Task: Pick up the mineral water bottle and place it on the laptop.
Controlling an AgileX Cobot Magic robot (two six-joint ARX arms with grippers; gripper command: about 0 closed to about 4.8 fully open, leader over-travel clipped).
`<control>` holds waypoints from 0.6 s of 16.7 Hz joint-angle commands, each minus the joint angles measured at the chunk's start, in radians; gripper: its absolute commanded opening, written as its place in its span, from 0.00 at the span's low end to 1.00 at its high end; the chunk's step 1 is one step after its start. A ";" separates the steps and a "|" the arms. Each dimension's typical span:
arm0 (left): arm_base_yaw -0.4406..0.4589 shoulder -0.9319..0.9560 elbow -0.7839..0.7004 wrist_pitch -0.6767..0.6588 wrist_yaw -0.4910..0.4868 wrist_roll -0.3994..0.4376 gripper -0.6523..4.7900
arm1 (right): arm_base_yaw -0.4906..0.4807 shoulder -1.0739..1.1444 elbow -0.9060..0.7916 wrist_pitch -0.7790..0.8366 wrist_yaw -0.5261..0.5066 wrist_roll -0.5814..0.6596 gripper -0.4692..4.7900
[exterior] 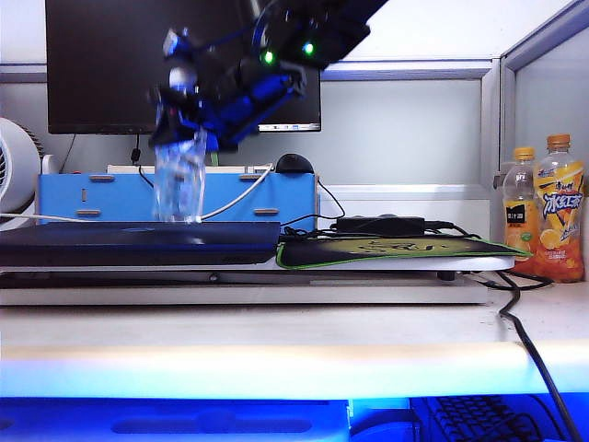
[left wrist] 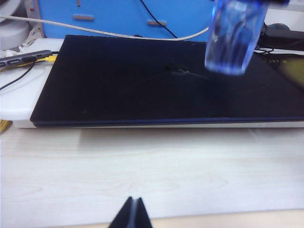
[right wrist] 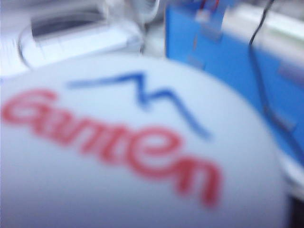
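The mineral water bottle (exterior: pixel 179 180) is clear and bluish and hangs upright and blurred, its base just over the closed dark laptop (exterior: pixel 138 241). My right gripper (exterior: pixel 184 124) reaches across to the left and is shut on the bottle's upper part. In the right wrist view the white cap (right wrist: pixel 133 156) with red lettering fills the picture and hides the fingers. The left wrist view shows the bottle (left wrist: pixel 232 38) above the far right part of the laptop lid (left wrist: pixel 142 85). My left gripper (left wrist: pixel 132 216) is shut and empty over the pale desk in front of the laptop.
A green-edged mouse pad (exterior: pixel 396 250) with a black power brick (exterior: pixel 379 224) lies right of the laptop. Two orange drink bottles (exterior: pixel 548 207) stand at the far right. Behind are a blue box (exterior: pixel 184 193), a black monitor (exterior: pixel 110 64), a white fan (exterior: pixel 14 170) and cables.
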State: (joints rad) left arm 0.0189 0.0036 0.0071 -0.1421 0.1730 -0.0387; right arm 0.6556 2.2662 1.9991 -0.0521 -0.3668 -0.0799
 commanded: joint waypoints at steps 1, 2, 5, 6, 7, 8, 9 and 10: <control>0.000 -0.002 0.000 -0.006 0.007 0.002 0.12 | 0.006 -0.004 0.010 0.030 0.002 -0.004 0.08; 0.000 -0.002 0.000 -0.006 0.006 0.002 0.12 | 0.008 0.000 0.010 0.029 0.003 -0.005 0.08; 0.000 -0.002 0.000 -0.006 0.006 0.002 0.12 | 0.008 0.003 0.010 0.019 0.013 -0.008 0.08; 0.000 -0.002 0.000 -0.006 0.007 0.002 0.12 | 0.008 0.005 0.010 0.018 0.013 -0.008 0.08; 0.000 -0.002 0.000 -0.006 0.007 0.002 0.12 | 0.007 0.007 0.010 0.011 0.013 -0.008 0.08; 0.000 -0.002 0.000 -0.006 0.006 0.002 0.12 | 0.007 0.008 0.010 0.000 0.014 -0.017 0.08; 0.000 -0.002 0.000 -0.006 0.006 0.002 0.12 | 0.008 0.013 0.010 -0.014 0.013 -0.037 0.08; 0.000 -0.002 0.000 -0.006 0.006 0.002 0.12 | 0.008 0.014 0.010 -0.026 0.013 -0.046 0.08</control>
State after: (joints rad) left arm 0.0189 0.0036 0.0071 -0.1421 0.1730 -0.0387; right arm 0.6605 2.2795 2.0014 -0.0795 -0.3531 -0.1062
